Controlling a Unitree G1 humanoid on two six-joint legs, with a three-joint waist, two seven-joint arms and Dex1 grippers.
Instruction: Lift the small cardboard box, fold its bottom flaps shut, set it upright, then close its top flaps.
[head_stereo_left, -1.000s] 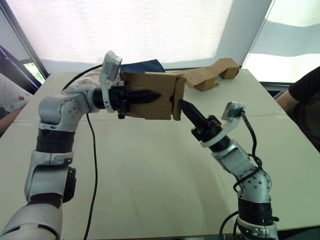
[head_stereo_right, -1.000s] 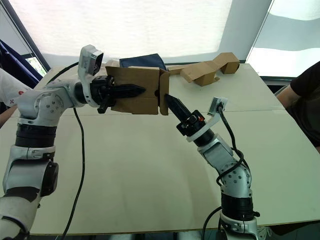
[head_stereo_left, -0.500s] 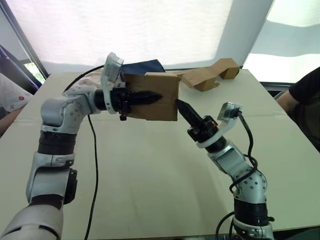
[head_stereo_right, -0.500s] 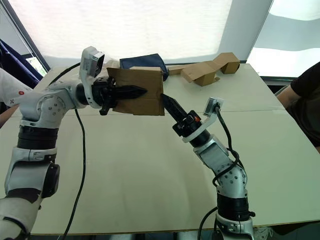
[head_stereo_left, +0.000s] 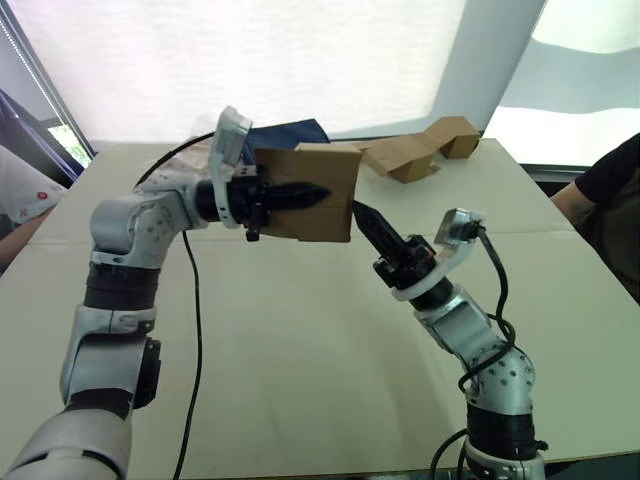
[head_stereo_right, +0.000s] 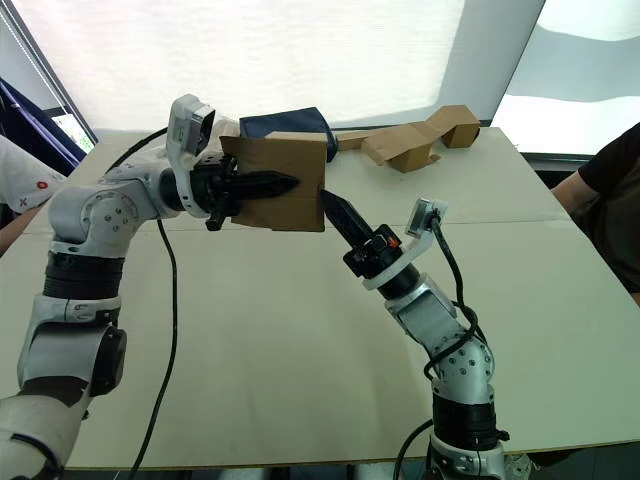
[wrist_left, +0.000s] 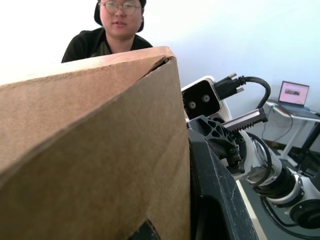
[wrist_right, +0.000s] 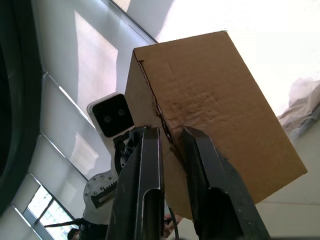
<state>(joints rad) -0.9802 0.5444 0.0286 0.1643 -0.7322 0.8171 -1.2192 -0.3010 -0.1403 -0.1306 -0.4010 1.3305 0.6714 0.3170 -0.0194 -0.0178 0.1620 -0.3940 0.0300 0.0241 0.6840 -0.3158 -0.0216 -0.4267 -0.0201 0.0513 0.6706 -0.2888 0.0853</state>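
Left eye view: left gripper (head_stereo_left: 312, 193) clamped on the small cardboard box (head_stereo_left: 322, 192), held above the table (head_stereo_left: 300, 340); right gripper (head_stereo_left: 361, 213), fingers slightly parted, touches the middle of its right edge.

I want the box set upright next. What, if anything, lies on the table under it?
Nothing visible. The small cardboard box hangs in the left gripper, the right gripper at its end, and the table beneath is bare; the crooked cardboard piece lies farther back.

Left gripper (head_stereo_left: 300, 195) clamped; right gripper (head_stereo_left: 362, 214) slightly parted.
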